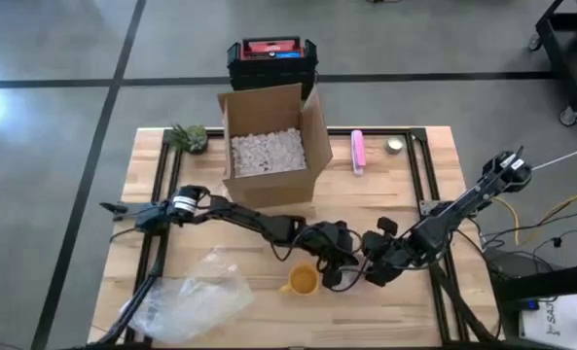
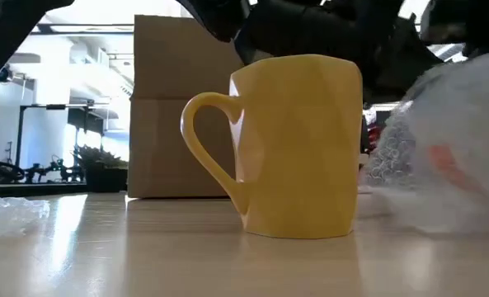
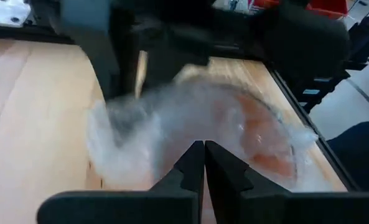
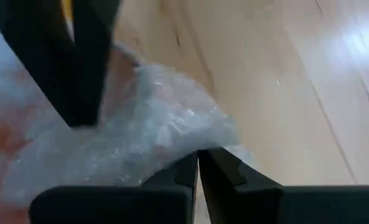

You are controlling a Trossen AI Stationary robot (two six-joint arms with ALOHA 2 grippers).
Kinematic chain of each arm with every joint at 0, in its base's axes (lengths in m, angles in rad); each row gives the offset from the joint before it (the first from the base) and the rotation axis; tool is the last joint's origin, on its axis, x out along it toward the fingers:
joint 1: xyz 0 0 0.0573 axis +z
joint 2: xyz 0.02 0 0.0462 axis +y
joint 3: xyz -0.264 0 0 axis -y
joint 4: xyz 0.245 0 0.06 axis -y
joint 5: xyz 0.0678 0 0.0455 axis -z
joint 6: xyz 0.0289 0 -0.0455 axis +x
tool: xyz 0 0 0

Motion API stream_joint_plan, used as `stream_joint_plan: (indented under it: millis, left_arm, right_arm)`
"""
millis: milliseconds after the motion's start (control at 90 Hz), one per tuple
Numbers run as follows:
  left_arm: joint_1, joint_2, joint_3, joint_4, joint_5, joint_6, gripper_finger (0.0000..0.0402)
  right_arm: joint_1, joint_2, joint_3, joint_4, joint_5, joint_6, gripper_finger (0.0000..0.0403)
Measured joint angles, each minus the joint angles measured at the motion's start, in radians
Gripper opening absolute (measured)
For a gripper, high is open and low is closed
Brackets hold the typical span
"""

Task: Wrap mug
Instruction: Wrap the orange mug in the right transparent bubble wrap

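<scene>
A yellow mug (image 1: pixel 301 282) (image 2: pixel 298 144) stands upright on the wooden table (image 1: pixel 405 311), its handle (image 2: pixel 204 140) out to one side. Just to its right lies a crumpled piece of clear bubble wrap (image 2: pixel 446 148) (image 3: pixel 190 124) (image 4: pixel 140 130) with an orange patch showing in it. My left gripper (image 1: pixel 339 261) (image 3: pixel 204 152) and my right gripper (image 1: pixel 366 270) (image 4: pixel 198 160) meet over this wrap, both shut on it. In the high view the arms hide most of the wrap. My left gripper pinches the near rim of the bubble wrap (image 3: pixel 195 132) between its two fingers; the wrap spreads away beyond the fingertips. Its lower part (image 2: pixel 442 219) lies on the table. My right gripper pinches an edge of the same wrap (image 4: pixel 187 148) between its two fingers, with the sheet bulging slack beyond them.
A second, larger sheet of bubble wrap (image 1: pixel 186 297) lies at the near left. An open cardboard box (image 1: pixel 269 146) of white packing chips stands at the far middle, a black and red case (image 1: pixel 271 58) behind it. A small plant (image 1: pixel 189 138), a pink object (image 1: pixel 358 151) and a small round tin (image 1: pixel 394 146) sit along the far edge.
</scene>
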Motion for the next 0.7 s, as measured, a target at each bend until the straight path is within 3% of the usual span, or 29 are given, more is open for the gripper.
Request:
stream_joint_plan:
  millis: [222, 544, 700]
  left_arm:
    - [-0.001, -0.013, 0.0, -0.019, -0.007, 0.002, 0.0]
    - [-0.008, -0.008, 0.001, -0.01, -0.008, 0.003, 0.0]
    - [-0.011, -0.007, 0.001, -0.007, -0.008, 0.003, 0.0]
  right_arm:
    - [0.002, 0.003, 0.0, -0.058, -0.023, -0.005, 0.0]
    - [0.009, -0.127, 0.012, -0.274, -0.135, -0.003, 0.0]
    - [0.013, -0.167, 0.013, -0.316, -0.285, -0.007, 0.0]
